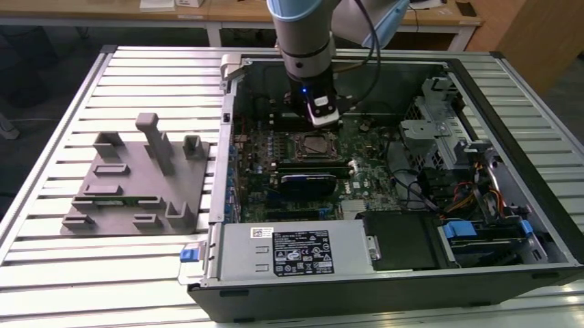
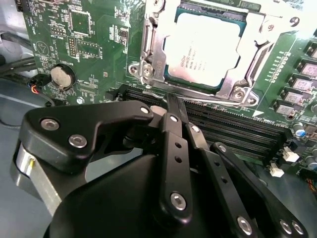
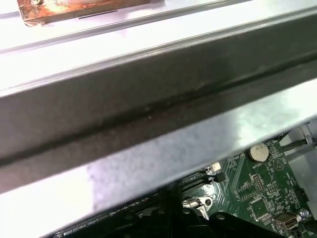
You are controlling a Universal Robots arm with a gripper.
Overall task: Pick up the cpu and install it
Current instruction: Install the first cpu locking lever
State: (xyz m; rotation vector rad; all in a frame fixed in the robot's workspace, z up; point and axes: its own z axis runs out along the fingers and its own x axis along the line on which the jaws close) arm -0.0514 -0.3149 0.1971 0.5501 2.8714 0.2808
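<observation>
The cpu (image 2: 205,49), a flat square chip with a silvery-white top, lies inside the metal socket frame (image 2: 148,59) on the green motherboard (image 2: 94,44). In the exterior view the cpu (image 1: 316,144) sits mid-board inside the open computer case (image 1: 273,287). My gripper (image 1: 324,121) hangs just behind the socket, slightly above the board. In the second wrist view its black fingers (image 2: 171,129) meet at the tips, so the gripper (image 2: 173,99) is shut with nothing in it, a short way from the cpu's near edge over the memory slots (image 2: 233,131).
A grey fixture plate (image 1: 137,184) with raised blocks lies on the slatted table at the exterior view's left. The power supply (image 1: 292,249) fills the case front; cables and a drive cage (image 1: 456,157) crowd the right. The case wall (image 3: 148,99) runs close by the wrist.
</observation>
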